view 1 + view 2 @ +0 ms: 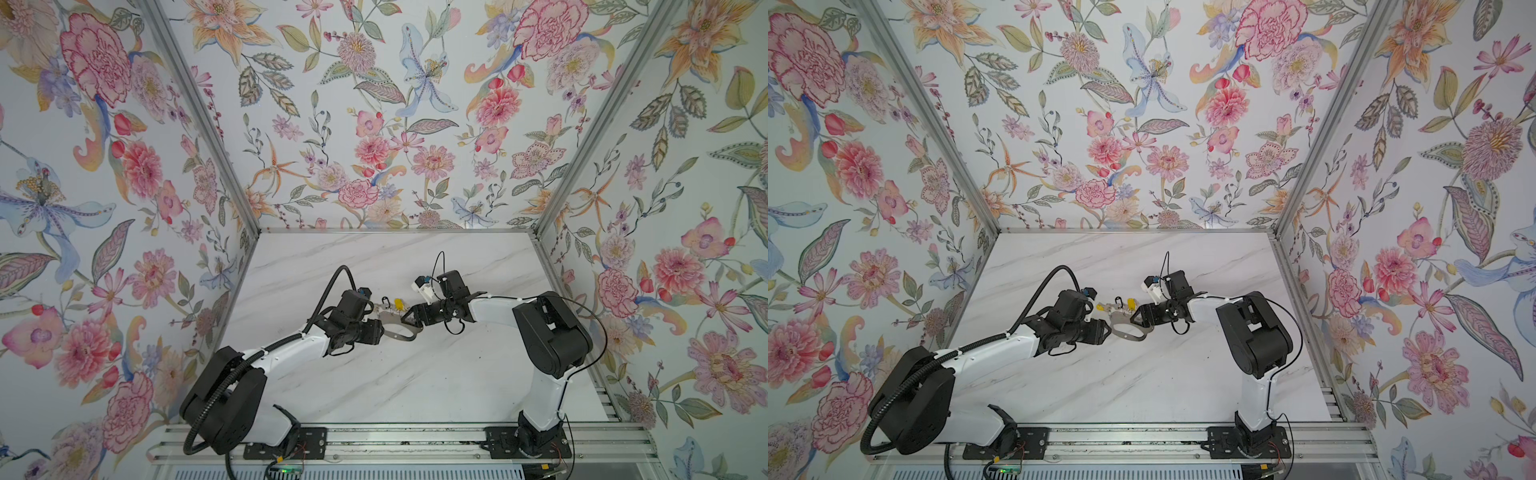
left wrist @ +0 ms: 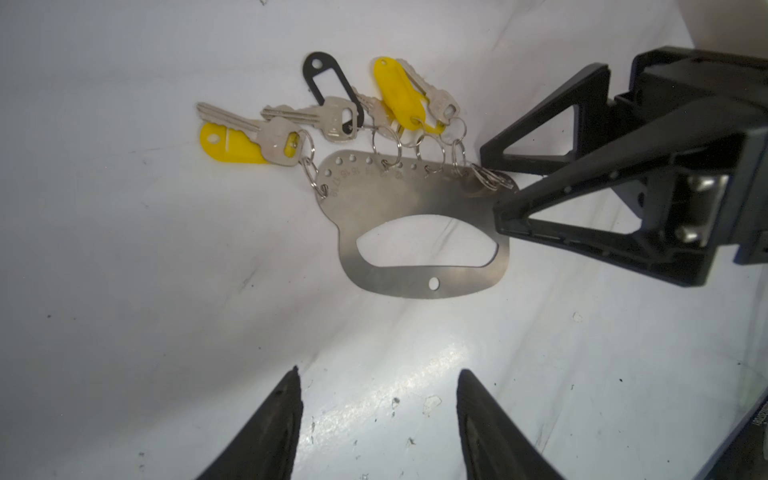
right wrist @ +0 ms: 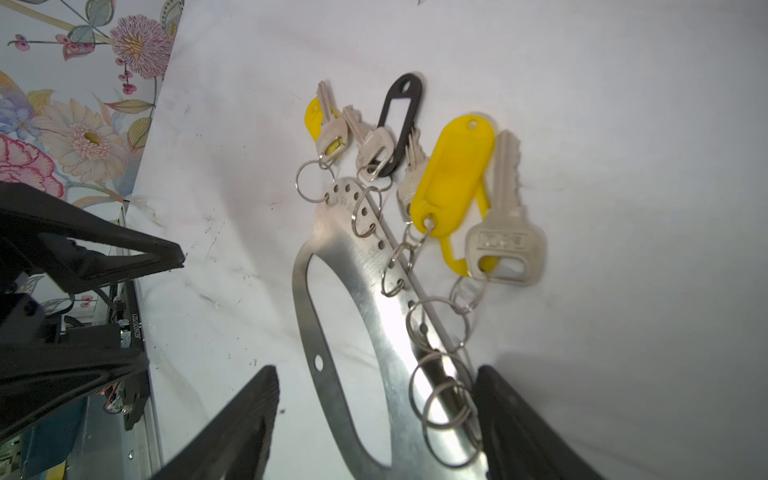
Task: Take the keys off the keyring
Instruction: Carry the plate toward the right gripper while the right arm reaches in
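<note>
Keyring (image 2: 395, 199) lies flat about mid-desk in both top views, on the marble desk (image 1: 395, 386). Its big rounded opening is on the near side and its row of small holes runs along the far edge. Keys (image 2: 336, 120) with yellow tags, and one black tag (image 2: 329, 70), fan out from that far edge on split rings and rest on the desk.

The right pincer (image 3: 376, 370) stands open, straddling the keyring's right end, where a bunch of split rings (image 2: 490, 178) sits. One finger is just beside those rings and the other is apart from the thin near edge.

The left pincer (image 2: 380, 374) is open with nothing between its fingers, near the keyring's left end and clear of it. Bare desk spreads on the near and far sides, and the floral walls (image 1: 353, 124) stand well apart.
</note>
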Tool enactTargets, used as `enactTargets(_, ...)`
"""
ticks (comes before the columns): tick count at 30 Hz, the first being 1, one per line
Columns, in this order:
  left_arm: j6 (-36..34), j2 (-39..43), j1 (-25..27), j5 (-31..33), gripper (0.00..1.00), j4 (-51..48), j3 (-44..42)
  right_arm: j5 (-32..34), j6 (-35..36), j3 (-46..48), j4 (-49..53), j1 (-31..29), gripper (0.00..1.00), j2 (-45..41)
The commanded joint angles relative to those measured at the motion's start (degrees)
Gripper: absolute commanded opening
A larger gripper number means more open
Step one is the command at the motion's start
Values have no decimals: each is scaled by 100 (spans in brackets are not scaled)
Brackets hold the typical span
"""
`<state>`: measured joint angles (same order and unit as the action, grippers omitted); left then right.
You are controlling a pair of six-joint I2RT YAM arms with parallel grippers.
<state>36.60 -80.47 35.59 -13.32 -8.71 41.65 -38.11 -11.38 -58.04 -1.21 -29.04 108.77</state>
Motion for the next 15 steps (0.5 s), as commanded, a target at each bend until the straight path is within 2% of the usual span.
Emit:
enactTargets(1, 704, 253, 125, -87, 63, 398, -386, -171, -72, 202, 117, -213, 76, -110)
enactTargets(10, 1155, 593, 207, 145, 63, 592, -1078, 13, -918, 606, -463, -904, 77, -440)
enactTargets(15, 1335, 509, 192, 207, 60, 913, -1186, 689, -1672, 771, -823, -1130, 79, -713)
